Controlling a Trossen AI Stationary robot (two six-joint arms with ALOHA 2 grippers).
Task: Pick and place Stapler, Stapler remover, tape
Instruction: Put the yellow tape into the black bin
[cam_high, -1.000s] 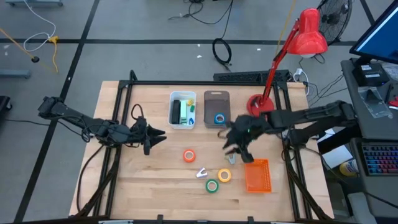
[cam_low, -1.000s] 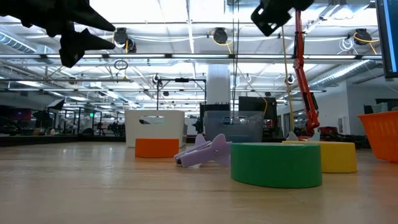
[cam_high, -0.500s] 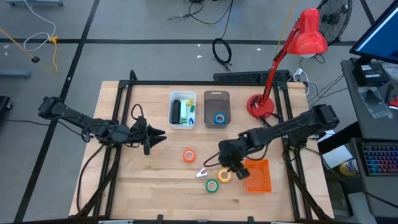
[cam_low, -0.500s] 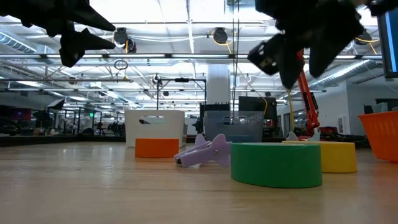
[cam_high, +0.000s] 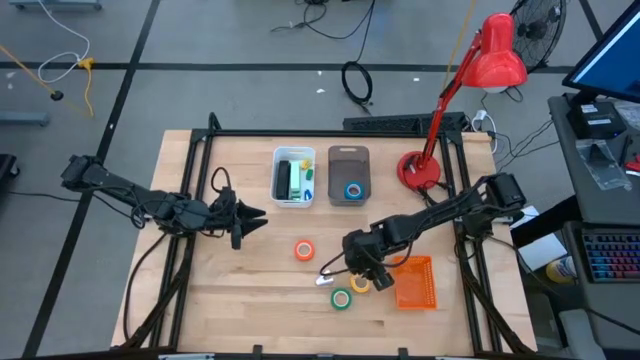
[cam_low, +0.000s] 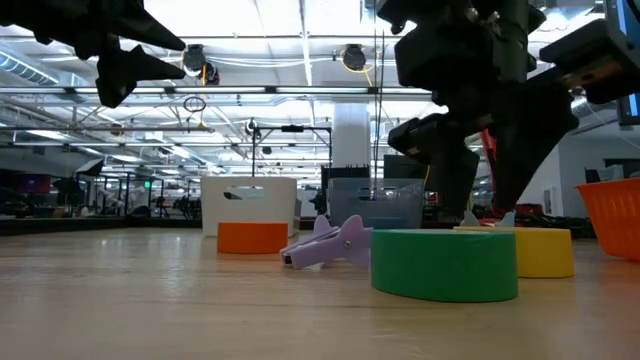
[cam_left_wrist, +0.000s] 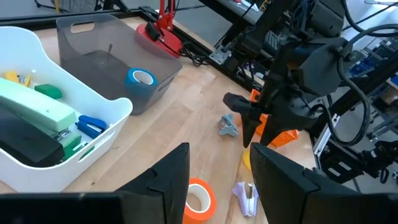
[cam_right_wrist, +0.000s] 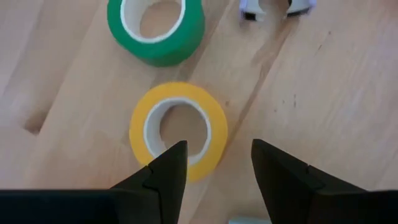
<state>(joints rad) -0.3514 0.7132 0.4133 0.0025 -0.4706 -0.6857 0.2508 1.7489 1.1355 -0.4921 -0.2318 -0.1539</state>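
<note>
Yellow tape (cam_right_wrist: 178, 130) lies flat on the table, with green tape (cam_right_wrist: 155, 22) and a purple stapler remover (cam_high: 325, 278) beside it. My right gripper (cam_right_wrist: 214, 168) hovers open just above the yellow tape, pointing steeply down, touching nothing. Orange tape (cam_high: 305, 250) lies farther left. Blue tape (cam_left_wrist: 140, 79) sits in the grey bin (cam_high: 348, 160). A green stapler (cam_left_wrist: 37, 109) lies in the white bin (cam_high: 293, 200). A second, grey-blue stapler remover (cam_left_wrist: 228, 124) rests near the right arm. My left gripper (cam_left_wrist: 221, 180) waits open, raised over the table's left part.
An orange basket (cam_high: 413, 282) stands just right of the yellow tape, close to the right arm. A red desk lamp (cam_high: 425, 165) stands at the back right. Bare wood lies at the near left of the table.
My right gripper has come down and toward the table's near edge, tipping more steeply downward, from beside the grey bin to just above the yellow tape. The tapes and stapler removers have stayed put.
</note>
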